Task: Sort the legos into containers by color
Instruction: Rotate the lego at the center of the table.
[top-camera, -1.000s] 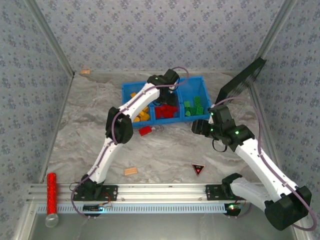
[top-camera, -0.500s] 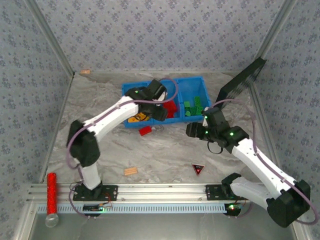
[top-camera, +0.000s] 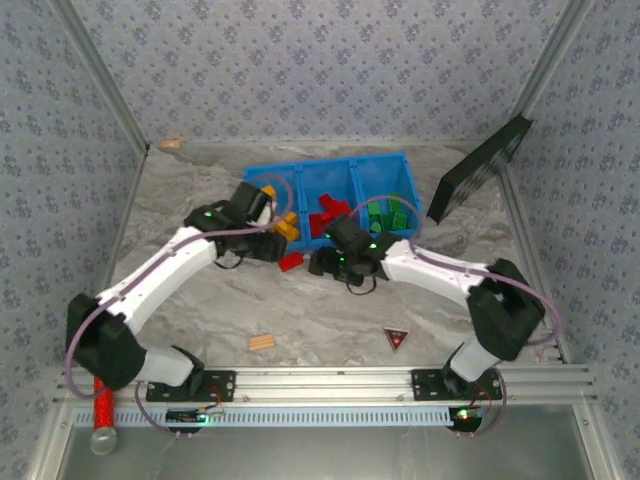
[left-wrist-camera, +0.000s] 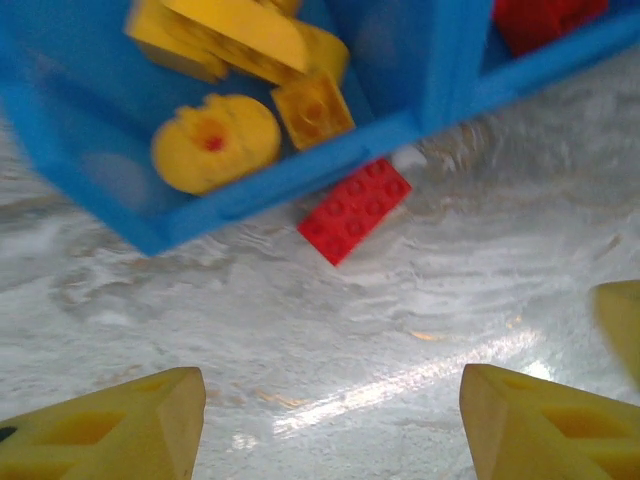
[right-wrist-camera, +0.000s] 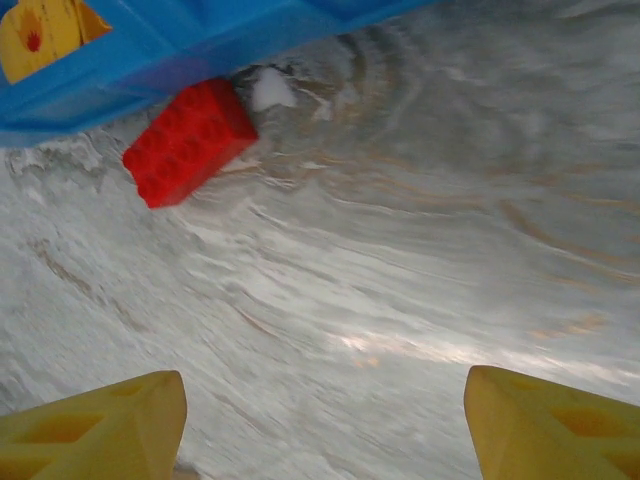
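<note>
Because one red brick (top-camera: 291, 262) lies on the table (top-camera: 330, 320) just outside the near wall of the blue bin (top-camera: 300, 167), at about 6 o'clock from the divider between its first two compartments, I bring my right arm in low towards it, while my left is higher and moving away. My left gripper (left-wrist-camera: 320, 425) has its jaws spread and empty with the brick at 12 o'clock, and my right gripper (right-wrist-camera: 325, 425) is likewise spread and empty with the brick at 11 o'clock. The yellow bricks (top-camera: 288, 228) sit at the bin's 9 o'clock end, the red bricks (top-camera: 325, 215) in the middle and the green bricks (top-camera: 385, 215) at 3 o'clock, so I judge this stray belongs in the middle; I can read no brand, label or writing anywhere.
</note>
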